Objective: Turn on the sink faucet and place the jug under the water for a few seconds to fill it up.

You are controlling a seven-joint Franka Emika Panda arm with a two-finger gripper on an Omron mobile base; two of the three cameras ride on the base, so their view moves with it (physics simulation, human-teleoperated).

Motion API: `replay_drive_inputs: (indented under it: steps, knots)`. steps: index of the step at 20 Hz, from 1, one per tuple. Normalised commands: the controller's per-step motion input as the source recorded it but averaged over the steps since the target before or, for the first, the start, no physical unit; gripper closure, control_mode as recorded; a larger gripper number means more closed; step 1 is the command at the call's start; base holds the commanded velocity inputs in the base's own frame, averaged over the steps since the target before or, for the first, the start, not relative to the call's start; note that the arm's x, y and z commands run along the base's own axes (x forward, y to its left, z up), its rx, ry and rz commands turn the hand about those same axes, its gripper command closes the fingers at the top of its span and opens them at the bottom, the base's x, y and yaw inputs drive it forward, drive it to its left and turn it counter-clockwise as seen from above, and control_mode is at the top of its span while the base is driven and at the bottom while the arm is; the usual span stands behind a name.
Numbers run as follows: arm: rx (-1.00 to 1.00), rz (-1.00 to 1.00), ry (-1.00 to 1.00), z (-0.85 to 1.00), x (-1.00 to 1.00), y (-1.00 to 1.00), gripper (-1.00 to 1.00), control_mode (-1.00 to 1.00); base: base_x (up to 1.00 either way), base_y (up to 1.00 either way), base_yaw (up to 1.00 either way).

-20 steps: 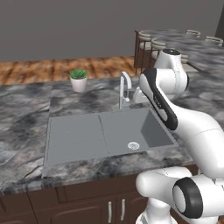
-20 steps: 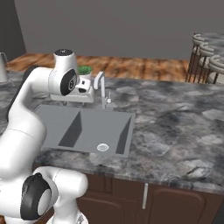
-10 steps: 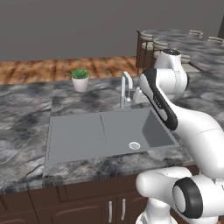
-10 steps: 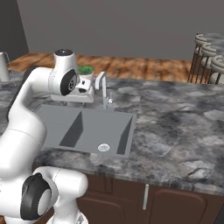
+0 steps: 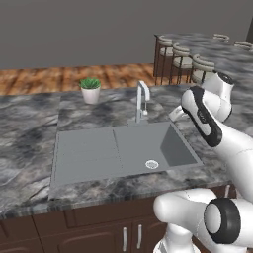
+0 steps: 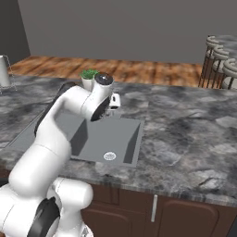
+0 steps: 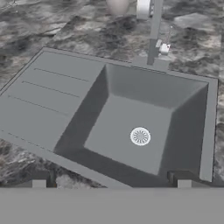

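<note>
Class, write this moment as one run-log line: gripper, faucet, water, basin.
gripper: open, holding nothing, above sink | sink faucet: untouched | water: none running | basin: bare, drain visible

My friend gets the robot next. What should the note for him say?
Gripper: jaws open, holding nothing, hanging above the sink's front edge.
Faucet: behind the basin, no water running from it.
Sink: basin dry, only the drain in it.
Plant: on the counter behind the sink, to the left.
Jug: I can't spot it from here, so find it first.
Done: nothing yet.
Left: turn the faucet on, fetch the jug, hold it under the stream briefly.
</note>
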Motion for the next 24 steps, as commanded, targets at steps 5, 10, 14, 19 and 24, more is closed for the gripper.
replay_drive_inputs:
  steps: [5,10,14,19,24]
  knots:
    - [0.12,0.3,-0.31,-0.15,0.43,-0.43,-1.0,-1.0,0.0,0.0,0.0]
    - [0.01,0.29,-0.21,-0.23,0.46,-0.25,-1.0,-1.0,0.0,0.0,0.0]
    - [0.01,0.18,-0.2,-0.18,0.51,-0.1,-1.0,-1.0,0.0,0.0,0.0]
    - [0.02,0.06,-0.14,-0.29,0.46,-0.01,-1.0,-1.0,0.0,0.0,0.0]
    - [0.02,0.02,-0.12,-0.26,0.51,0.0,-1.0,-1.0,0.0,0.0,0.0]
